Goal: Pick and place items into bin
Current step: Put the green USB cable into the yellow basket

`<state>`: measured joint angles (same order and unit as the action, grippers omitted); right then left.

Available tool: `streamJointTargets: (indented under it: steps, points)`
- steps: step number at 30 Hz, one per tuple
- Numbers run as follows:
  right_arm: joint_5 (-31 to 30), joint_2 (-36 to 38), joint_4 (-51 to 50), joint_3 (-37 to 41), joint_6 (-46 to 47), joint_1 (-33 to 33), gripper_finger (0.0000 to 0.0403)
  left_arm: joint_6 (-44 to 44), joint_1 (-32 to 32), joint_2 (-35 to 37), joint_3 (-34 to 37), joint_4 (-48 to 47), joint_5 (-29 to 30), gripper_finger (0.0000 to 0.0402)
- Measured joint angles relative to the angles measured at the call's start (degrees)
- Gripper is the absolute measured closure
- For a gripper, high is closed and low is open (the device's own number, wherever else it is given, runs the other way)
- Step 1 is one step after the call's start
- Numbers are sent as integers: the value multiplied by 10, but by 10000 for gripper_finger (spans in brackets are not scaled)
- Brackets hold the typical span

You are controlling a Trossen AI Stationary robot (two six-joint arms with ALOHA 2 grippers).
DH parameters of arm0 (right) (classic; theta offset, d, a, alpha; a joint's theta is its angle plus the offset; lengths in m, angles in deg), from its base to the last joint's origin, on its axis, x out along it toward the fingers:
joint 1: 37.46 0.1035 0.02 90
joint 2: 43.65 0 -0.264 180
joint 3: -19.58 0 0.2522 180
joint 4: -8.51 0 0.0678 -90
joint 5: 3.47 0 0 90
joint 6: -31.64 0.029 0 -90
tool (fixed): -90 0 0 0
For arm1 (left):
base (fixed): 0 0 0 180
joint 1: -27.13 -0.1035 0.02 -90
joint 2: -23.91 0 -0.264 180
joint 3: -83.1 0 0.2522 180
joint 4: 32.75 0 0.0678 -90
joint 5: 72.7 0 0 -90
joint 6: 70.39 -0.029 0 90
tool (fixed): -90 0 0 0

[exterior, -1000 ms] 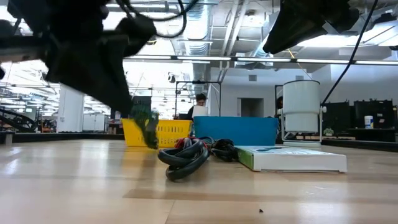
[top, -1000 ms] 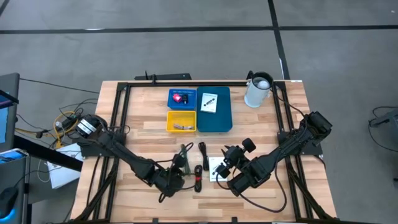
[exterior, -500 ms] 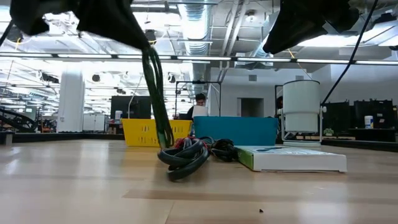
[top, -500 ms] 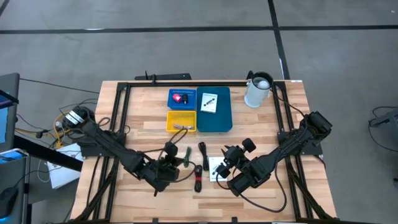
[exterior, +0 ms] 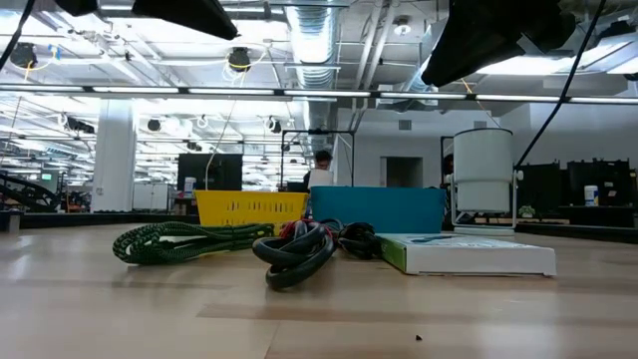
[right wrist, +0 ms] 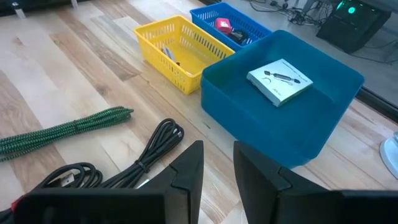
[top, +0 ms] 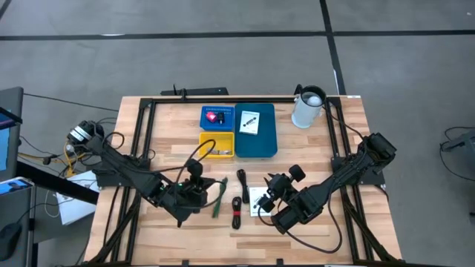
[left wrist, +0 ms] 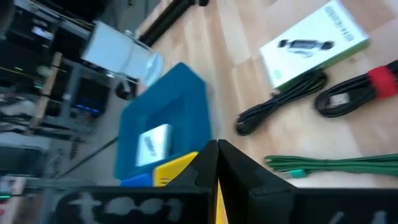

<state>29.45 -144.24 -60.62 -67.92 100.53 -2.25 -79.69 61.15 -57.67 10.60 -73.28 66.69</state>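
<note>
- Your left gripper (top: pixel 194 180) hovers over the surface's front left with nothing in it; in its wrist view the fingers (left wrist: pixel 239 169) meet at the tips.
- The green cord (top: pixel 219 196) lies flat on the surface just beside that gripper, in front of the yellow bin (top: pixel 216 144). It looks light, braided and limp, so it will sag and trail. Take it at the middle of the bundle, not at an end.
- The black cable (top: pixel 243 179) and the red-banded cable (top: pixel 236 211) lie just right of the green cord. Both look soft and coiled; pinch across the whole bundle or at the band.
- The white box (exterior: pixel 469 253) lies flat, near the right gripper. It is stiff, light and probably slick, so grip it by its edges.
- Your right gripper (top: pixel 270 194) waits over that box, fingers (right wrist: pixel 186 168) slightly parted and holding nothing.
- The blue bin (top: pixel 257 132) behind already holds one such box.
</note>
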Motion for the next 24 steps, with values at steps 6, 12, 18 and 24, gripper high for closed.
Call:
streamJointTargets:
  steps: [6, 12, 18, 24]
  points:
    - [0, 0, 1, 0, -4, 0, 321, 93, -18, 0, 0, 0, -117, 401]
    - [0, 0, 1, 0, -5, 0, 321, 110, -34, 0, 0, -31, -197, 398]
    - [1, 0, 1, 0, -6, 0, 321, 53, -34, 0, 0, -80, -200, 345]
    - [1, 0, 0, 0, -6, 0, 321, -59, -34, 0, 0, -80, -180, 268]
